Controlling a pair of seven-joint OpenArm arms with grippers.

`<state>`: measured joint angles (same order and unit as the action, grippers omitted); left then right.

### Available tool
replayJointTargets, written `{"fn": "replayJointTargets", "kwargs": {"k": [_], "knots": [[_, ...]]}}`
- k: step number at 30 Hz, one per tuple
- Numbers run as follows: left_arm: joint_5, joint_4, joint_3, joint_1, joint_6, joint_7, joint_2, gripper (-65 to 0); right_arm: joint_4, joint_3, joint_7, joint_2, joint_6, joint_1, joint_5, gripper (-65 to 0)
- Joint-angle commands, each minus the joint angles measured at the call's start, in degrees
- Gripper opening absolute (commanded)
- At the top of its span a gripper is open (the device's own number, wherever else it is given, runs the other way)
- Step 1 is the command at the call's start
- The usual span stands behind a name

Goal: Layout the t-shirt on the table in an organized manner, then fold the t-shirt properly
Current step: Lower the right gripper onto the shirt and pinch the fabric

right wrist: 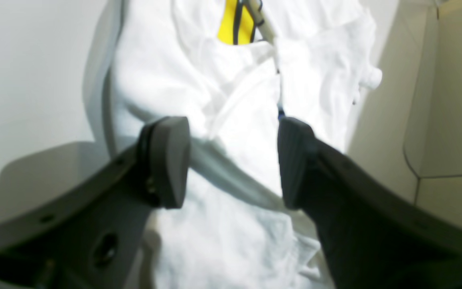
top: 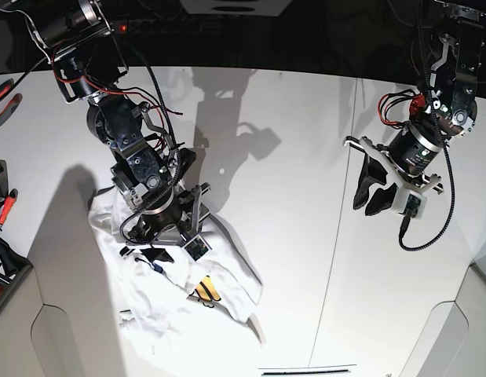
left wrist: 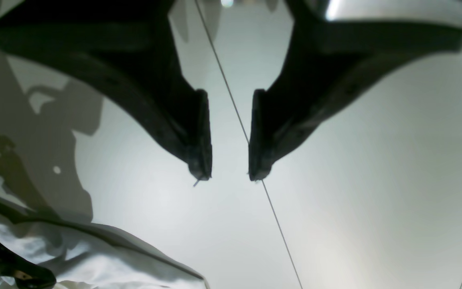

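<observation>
The white t-shirt (top: pixel 231 279) lies crumpled at the near left of the table (top: pixel 290 157), with a bit of yellow print (top: pixel 207 292) showing. My right gripper (top: pixel 154 255) hangs low over it. In the right wrist view that gripper (right wrist: pixel 231 164) is open, its fingers (right wrist: pixel 167 160) standing on either side of a raised fold of the t-shirt (right wrist: pixel 235 120). My left gripper (top: pixel 370 198) is far to the right, above bare table. It is open (left wrist: pixel 229 174) with nothing between its fingertips, right over the dark seam (left wrist: pixel 279 224). A corner of the t-shirt (left wrist: pixel 94 257) shows at lower left.
Red-handled tools (top: pixel 3 102) lie off the table's left edge, with more items (top: pixel 1 208) below them. The seam (top: pixel 337 236) runs front to back, right of the middle. The table's front edge has angled cut-outs (top: pixel 454 330) at both corners.
</observation>
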<state>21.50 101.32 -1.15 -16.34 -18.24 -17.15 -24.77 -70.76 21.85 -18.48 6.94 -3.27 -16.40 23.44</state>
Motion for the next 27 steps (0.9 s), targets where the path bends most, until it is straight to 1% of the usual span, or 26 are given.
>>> {"fn": "replayJointTargets", "kwargs": {"k": [1,5,10,14,15,16,17,19,20,21,24,25,27], "knots": [[0.55,0.87,-0.37,0.48,0.07,1.42,-0.63,-45.2,-0.76,-0.52,1.05,0.02,0.7,-1.38,0.39,-30.7],[0.52,0.87,-0.37,0.48,0.07,1.42,-0.63,-45.2,1.09,-0.5,1.05,0.0,0.44,-2.12,0.39,-30.7],[0.52,0.87,-0.37,0.48,0.07,1.44,-0.63,-45.2,6.86,-0.5,1.07,-0.13,0.44,-5.81,0.35,-30.7],[0.52,0.87,-0.37,0.48,0.07,1.44,-0.63,-45.2,9.27,-0.5,1.07,-0.31,0.48,-7.78,0.33,-31.2],[0.52,0.87,-0.37,0.48,0.07,1.44,-0.61,-45.2,9.46,-0.5,1.07,-0.28,0.52,-7.93,0.37,-33.4],[0.52,0.87,-0.37,0.48,0.07,1.44,-0.63,-45.2,9.49,-0.5,1.07,-0.28,0.52,-7.98,0.37,-38.1],[0.52,0.87,-0.37,0.48,0.09,1.44,-0.63,-45.2,9.49,-0.5,1.07,-0.28,0.52,-7.96,0.37,-45.1],[0.52,0.87,-0.37,0.59,0.09,1.44,-0.63,-45.2,9.49,-0.5,1.07,-0.31,0.55,-7.85,0.35,-62.2],[0.52,0.87,-0.37,0.63,0.09,1.46,-0.63,-45.2,9.49,-0.5,1.05,-0.31,0.57,-7.85,0.35,-65.0],[0.52,0.87,-0.37,0.81,0.07,1.44,-0.63,-45.2,9.49,-0.5,1.03,-0.31,1.46,-7.85,0.37,-65.0],[0.52,0.87,-0.37,1.11,0.09,1.44,-0.66,-45.2,9.27,-0.5,1.01,-0.31,6.84,-7.85,0.81,-65.0],[0.52,0.87,-0.37,1.11,0.09,1.46,-0.63,-45.2,8.87,-0.5,0.81,-0.31,7.69,-7.85,1.62,-65.0],[0.52,0.87,-0.37,1.09,0.09,1.44,-0.63,-45.2,7.69,-0.5,-0.22,-0.31,7.82,-7.85,2.54,-65.0]]}}
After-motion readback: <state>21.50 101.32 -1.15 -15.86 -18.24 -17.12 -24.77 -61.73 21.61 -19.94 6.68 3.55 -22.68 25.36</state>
